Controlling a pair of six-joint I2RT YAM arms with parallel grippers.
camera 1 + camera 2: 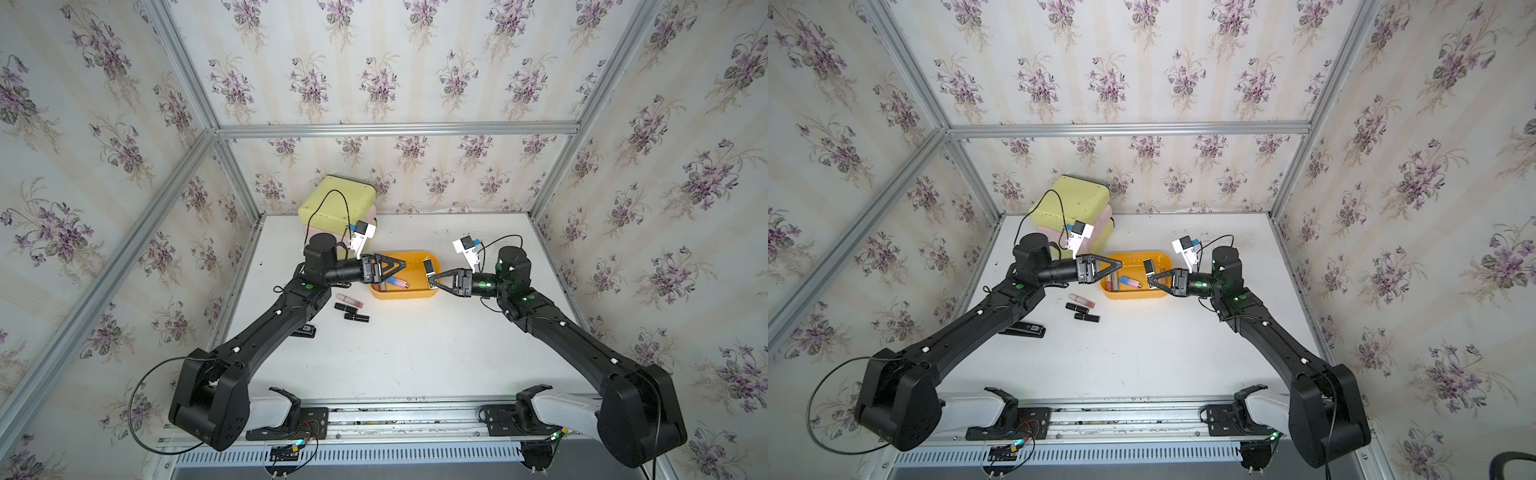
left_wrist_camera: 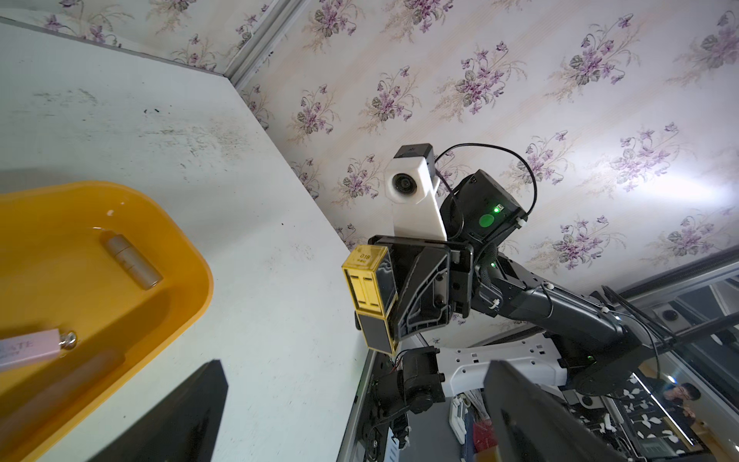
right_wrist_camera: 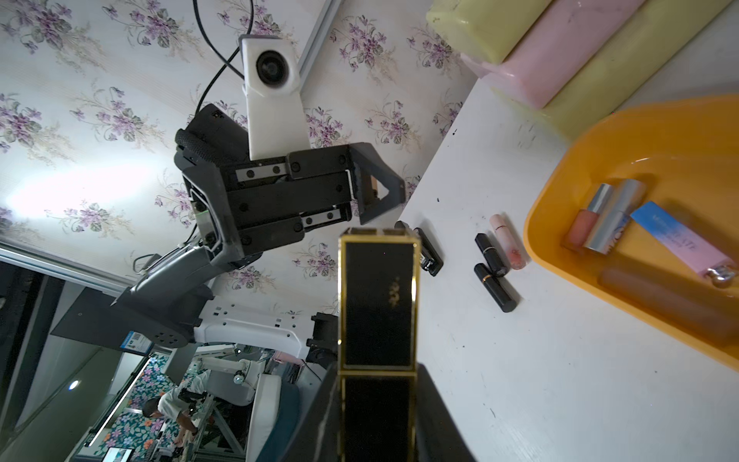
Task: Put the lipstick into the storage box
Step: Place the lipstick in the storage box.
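Black-gold lipstick (image 3: 378, 304) above orange storage box (image 1: 415, 295)

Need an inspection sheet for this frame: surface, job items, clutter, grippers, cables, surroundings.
Surface: white table, scuffed, with dark specks.
Job's things: orange storage box holds several lipsticks, among them a blue-pink tube; a black-and-gold lipstick is in the right gripper; a pink tube and two black lipsticks lie on the table beside the box.
Clutter: stacked green and pink boxes at the back; a flat black item near the left arm.
Grippers: left gripper open over the box, holding nothing; right gripper shut on the lipstick, over the box.
Cables: camera cables loop off both wrists, above the table.
Surroundings: floral wallpaper, aluminium frame.
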